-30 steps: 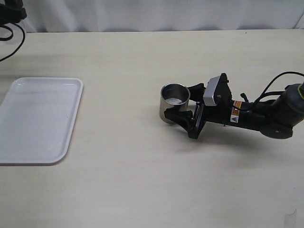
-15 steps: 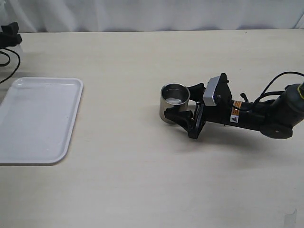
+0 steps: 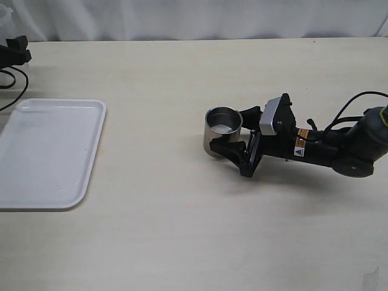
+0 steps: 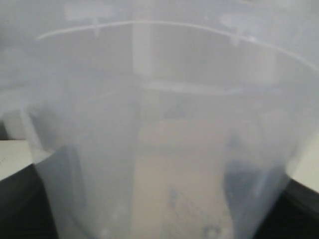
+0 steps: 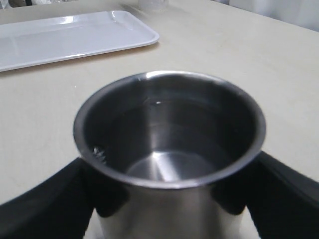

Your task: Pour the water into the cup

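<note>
**A:** Exterior view first: where is the cup?

**B:** The cup [image 3: 222, 132] stands upright on the table [image 3: 182, 242], right of the middle and well apart from the white tray [image 3: 48, 154]. The right gripper [image 3: 232, 130] lies low with a finger on each side of it. The left arm [image 3: 13, 50] is only just in view at the far-left edge, nowhere near the cup.

**A:** Left wrist view?

**B:** A translucent beaker [image 4: 159, 124] fills it. Dark fingers [image 4: 20, 199] of the left gripper [image 4: 159, 214] sit against both sides of its wall, so I take it as clasped. Whether any liquid is inside, I cannot tell.

**A:** And the right wrist view?

**B:** Black fingers press both flanks of the cup, a firm hold. Inside, the water [image 5: 164, 167] shows as a shallow shiny pool at the bottom.

**A:** So the pour?

**B:** It looks done, judging by the water in the cup and the beaker far off. What seems left is setting the beaker down and letting go of the cup
</note>
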Controlling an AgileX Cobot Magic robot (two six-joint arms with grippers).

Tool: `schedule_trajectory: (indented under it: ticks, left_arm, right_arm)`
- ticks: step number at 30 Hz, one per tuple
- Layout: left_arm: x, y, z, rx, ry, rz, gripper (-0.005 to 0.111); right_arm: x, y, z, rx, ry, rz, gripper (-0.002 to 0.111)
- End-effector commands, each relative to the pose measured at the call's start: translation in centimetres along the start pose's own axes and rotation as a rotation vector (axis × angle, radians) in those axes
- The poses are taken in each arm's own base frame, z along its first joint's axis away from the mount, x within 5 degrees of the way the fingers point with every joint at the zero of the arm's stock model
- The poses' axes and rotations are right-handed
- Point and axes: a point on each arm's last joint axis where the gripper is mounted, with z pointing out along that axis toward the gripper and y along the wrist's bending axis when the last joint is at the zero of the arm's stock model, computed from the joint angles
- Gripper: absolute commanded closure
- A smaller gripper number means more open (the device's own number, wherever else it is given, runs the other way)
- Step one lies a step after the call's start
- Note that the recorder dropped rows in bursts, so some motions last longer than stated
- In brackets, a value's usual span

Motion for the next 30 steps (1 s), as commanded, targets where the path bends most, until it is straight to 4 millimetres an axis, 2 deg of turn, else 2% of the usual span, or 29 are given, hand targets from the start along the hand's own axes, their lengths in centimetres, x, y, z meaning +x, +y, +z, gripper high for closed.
schedule_trajectory:
  ticks: [1, 4, 12, 17, 24, 30]
  left_arm:
    - [-0.1, 0.1, 0.1, -0.003, 0.002, -0.002, 0.030]
    - [-0.1, 0.1, 0.1, -0.003, 0.002, -0.002, 0.021]
    - [0.0, 0.2, 0.1, -0.021, 0.014, -0.017, 0.020]
    - [0.1, 0.3, 0.1, -0.030, 0.028, -0.022, 0.001]
    - [0.3, 0.1, -0.4, -0.028, 0.044, -0.020, 0.002]
    - [-0.7, 0.0, -1.7, -0.028, 0.030, -0.002, 0.002]
  right_arm:
    - [-0.4, -0.1, 0.0, -0.005, -0.023, -0.009, 0.104]
    - [-0.4, -0.1, 0.0, -0.005, -0.023, -0.009, 0.104]
    - [-0.4, -0.1, 0.0, -0.005, -0.023, -0.009, 0.104]
    - [-0.4, -0.1, 0.0, -0.005, -0.023, -0.009, 0.104]
    - [-0.4, -0.1, 0.0, -0.005, -0.023, -0.009, 0.104]
    - [-0.4, -0.1, 0.0, -0.005, -0.023, -0.009, 0.104]
